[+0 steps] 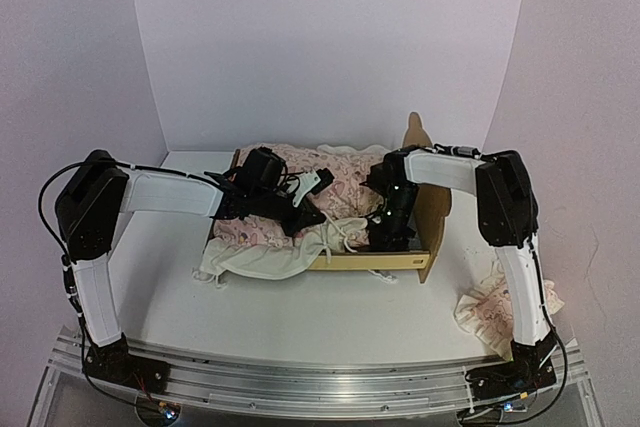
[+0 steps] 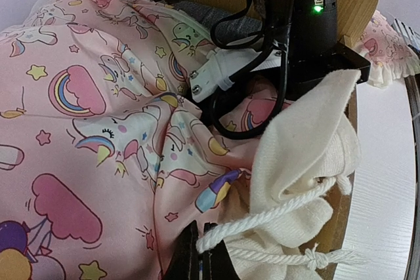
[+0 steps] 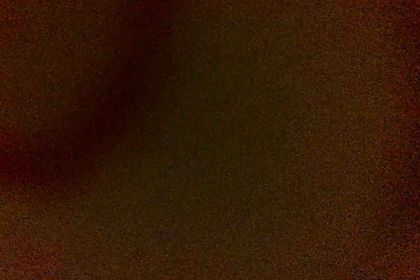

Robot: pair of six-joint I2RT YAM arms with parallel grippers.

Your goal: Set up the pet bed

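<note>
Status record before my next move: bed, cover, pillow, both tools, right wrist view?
bed: wooden frame, mid-table, headboard at right end
cover: pink, bunched over the bed; cream ruffle spills over the near left rail
pillow: outside the bed, on the table by the right arm's base
left tool: shut, low on the cover; pinch unclear
right tool: down inside the bed near the headboard, jaws hidden
right wrist view: dark, shows nothing

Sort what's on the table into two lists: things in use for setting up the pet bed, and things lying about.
In use: pet bed; pink printed cover.
Lying about: pink ruffled pillow by the right arm's base.
</note>
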